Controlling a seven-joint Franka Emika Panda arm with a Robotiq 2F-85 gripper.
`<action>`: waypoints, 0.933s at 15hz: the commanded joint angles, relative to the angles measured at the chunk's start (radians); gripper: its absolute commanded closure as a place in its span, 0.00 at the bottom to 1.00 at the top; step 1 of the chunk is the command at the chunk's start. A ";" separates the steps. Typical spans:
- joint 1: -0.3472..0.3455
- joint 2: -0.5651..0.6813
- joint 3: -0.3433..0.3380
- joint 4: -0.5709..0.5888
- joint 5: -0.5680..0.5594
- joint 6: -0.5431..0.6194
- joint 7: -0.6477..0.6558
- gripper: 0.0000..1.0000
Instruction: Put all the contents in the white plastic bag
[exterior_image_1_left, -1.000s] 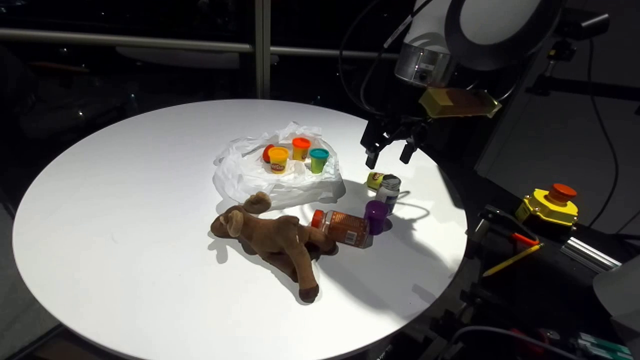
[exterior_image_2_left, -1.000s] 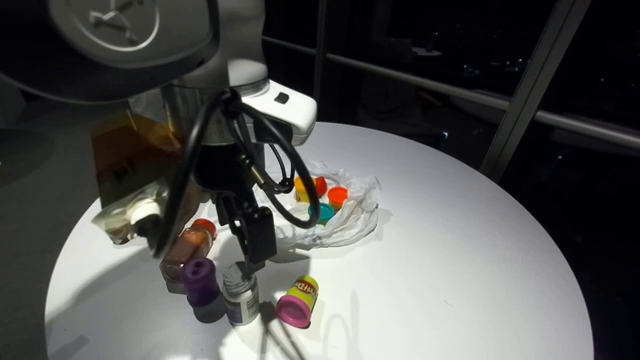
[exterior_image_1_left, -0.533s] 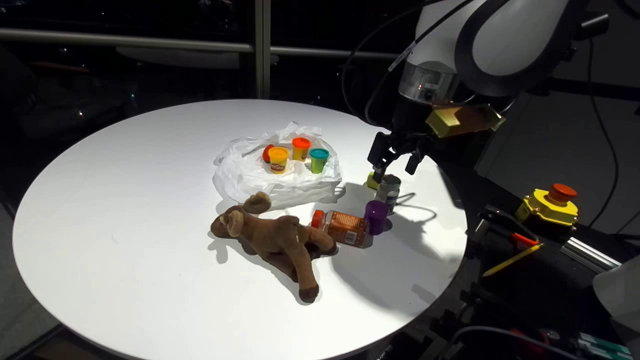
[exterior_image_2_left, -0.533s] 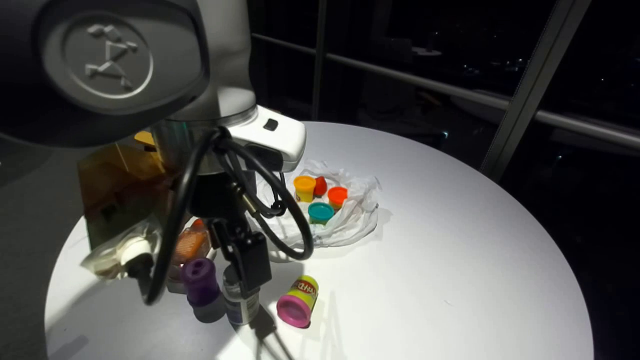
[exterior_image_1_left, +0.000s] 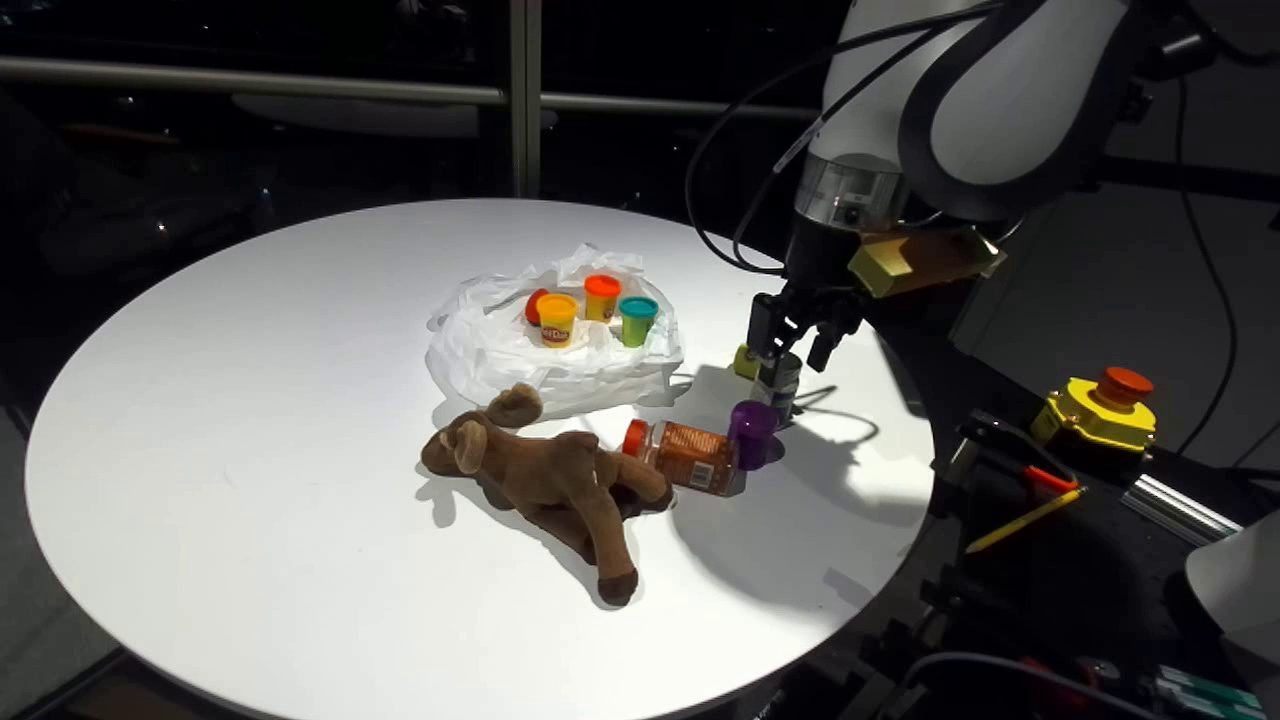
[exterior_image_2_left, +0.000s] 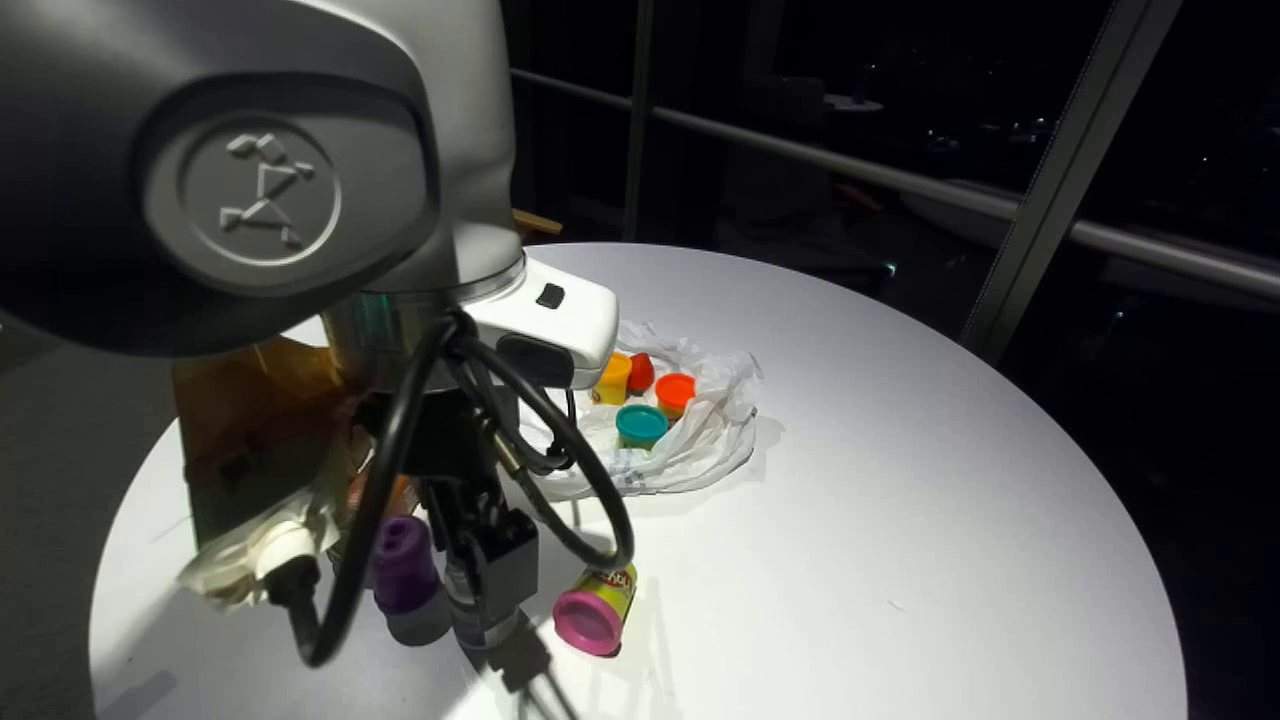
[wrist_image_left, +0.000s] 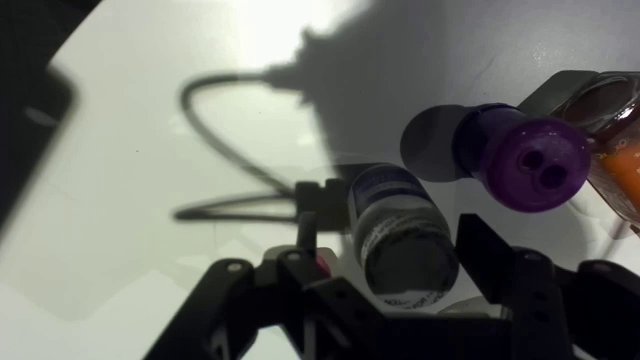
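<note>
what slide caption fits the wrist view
Open jaws flank a bottle, with a purple two-holed container and part of a clear jar at frame right.

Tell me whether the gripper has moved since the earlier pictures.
Yes: down. In an exterior view, the gripper has sunk toward the jar, which stands where it stood before.

In an exterior view the bag (exterior_image_1_left: 490, 345) is coloured white; at its six o'clock, the plush animal (exterior_image_1_left: 550, 468) brown; at four o'clock, the container's lid (exterior_image_1_left: 752, 418) purple.
</note>
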 joint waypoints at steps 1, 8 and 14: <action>0.019 0.014 -0.013 0.017 0.003 0.019 0.008 0.58; 0.100 -0.093 -0.088 0.023 -0.102 -0.075 0.133 0.77; 0.091 -0.204 0.053 0.187 -0.213 -0.234 0.324 0.77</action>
